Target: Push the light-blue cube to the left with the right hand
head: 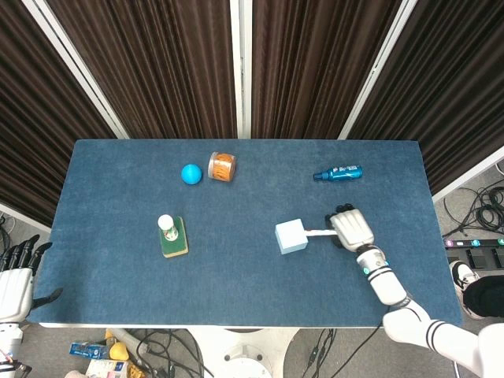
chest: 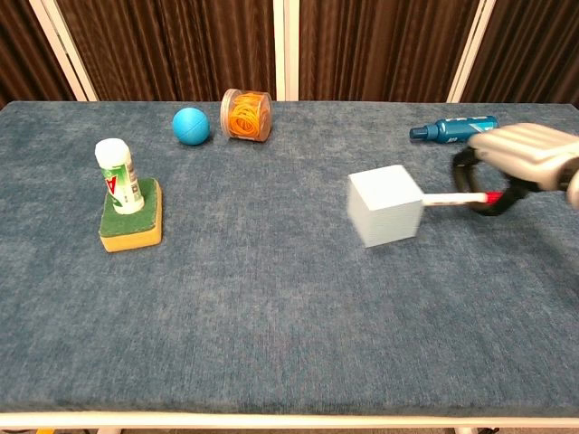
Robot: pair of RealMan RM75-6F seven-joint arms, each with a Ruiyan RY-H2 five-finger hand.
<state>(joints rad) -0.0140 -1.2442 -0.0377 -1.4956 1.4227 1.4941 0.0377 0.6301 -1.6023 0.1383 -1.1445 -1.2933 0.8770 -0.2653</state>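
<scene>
**Q:** Where does the light-blue cube point(head: 290, 236) lie relative to your right hand point(head: 351, 228)?

**A:** Directly to the hand's left, near it, with the cube's right face turned toward you. Your right hand grips a white marker point(chest: 450, 200) whose long axis runs left-right; its tip touches that face.

**Q:** Which hand is nearer?

**A:** The right. Your left hand point(head: 16, 280) hangs off the table edge, well apart, fingers spread and holding nothing.

**Q:** What does the push call for?

**A:** Probably a straight leftward drive along the marker's axis; an off-centre contact could spin the cube

right hand point(head: 351, 228): knuckles up, fingers curled round a marker | left hand point(head: 14, 277): off-table, fingers apart
</scene>
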